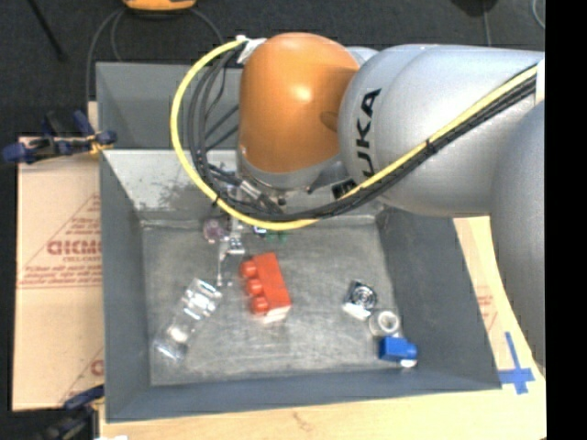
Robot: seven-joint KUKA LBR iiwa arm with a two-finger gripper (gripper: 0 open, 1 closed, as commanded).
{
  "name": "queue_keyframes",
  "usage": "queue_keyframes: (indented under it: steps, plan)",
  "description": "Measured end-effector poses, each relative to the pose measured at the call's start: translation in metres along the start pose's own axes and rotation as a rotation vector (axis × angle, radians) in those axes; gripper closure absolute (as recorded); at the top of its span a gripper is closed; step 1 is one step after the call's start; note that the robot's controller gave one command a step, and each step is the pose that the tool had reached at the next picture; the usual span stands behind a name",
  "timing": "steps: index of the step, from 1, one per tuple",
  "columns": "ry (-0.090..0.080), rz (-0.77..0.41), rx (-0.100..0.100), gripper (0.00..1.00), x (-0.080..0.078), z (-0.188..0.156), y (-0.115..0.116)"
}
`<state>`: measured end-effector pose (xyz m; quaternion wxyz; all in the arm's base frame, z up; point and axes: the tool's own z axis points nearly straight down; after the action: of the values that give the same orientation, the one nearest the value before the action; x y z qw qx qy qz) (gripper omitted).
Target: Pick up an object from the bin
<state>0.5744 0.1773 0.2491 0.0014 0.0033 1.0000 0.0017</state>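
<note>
Orange wrist cover (293,99) hangs over the red toy brick (264,288) on the bin (124,273) floor; the gripper (229,255) is just left of the brick, spread or pressed together I cannot tell; clear plastic piece (188,314) farther left, blue piece (397,348) well right

Red toy brick (264,287)
Lies near the middle of the bin (124,273) floor, slightly slanted, white along its lower end.
</note>
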Motion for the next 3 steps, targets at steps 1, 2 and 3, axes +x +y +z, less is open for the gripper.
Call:
queue_keyframes:
  steps: [1,2,3]
  plan:
    - [0.003,-0.184,0.004,0.00,0.091,0.134,-0.013]
    - [0.004,-0.356,0.006,0.00,0.067,0.153,-0.133]
    - [-0.005,-0.360,0.004,0.00,0.044,0.115,-0.101]
